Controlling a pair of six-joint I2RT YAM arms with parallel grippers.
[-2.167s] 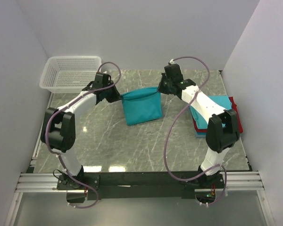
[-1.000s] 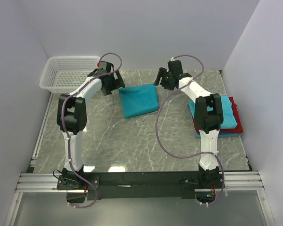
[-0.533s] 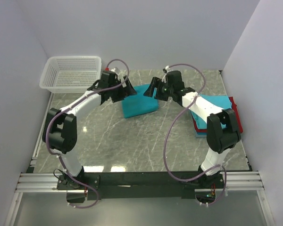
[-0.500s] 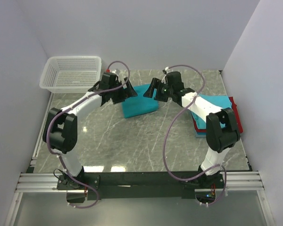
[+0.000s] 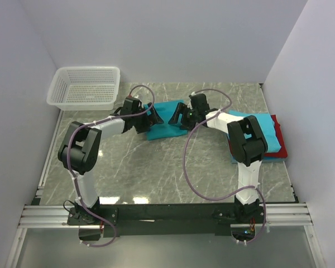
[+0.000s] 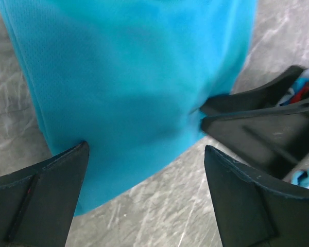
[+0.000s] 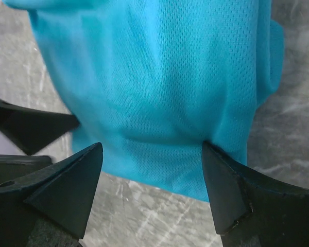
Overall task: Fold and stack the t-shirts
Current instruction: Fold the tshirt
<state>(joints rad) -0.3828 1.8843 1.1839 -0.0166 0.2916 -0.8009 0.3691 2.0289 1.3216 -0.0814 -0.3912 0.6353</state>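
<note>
Hands of both arms are meeting over a teal soft-cloth t-shirt folded into a flat rectangle. The shirt is lying on the grey marble-patterned table, midway between the table's left and right edges and closer to its far edge than to its near one.

The left hand is reaching in from the shirt's left side and the right hand from its right side, so they are pointing at each other just above the cloth. In the left wrist view, the left hand is holding its two black fingers wide apart over the teal fabric, with nothing clamped between them. The right hand's dark fingers are showing at the shirt's right side. In the right wrist view, the right hand is likewise spreading its fingers wide above the mesh-textured cloth. Whether any fingertip is pressing on the shirt cannot be told.

A stack of folded t-shirts, teal on top of red and blue, is sitting at the table's right edge. A white plastic mesh basket is sitting at the far left corner.
</note>
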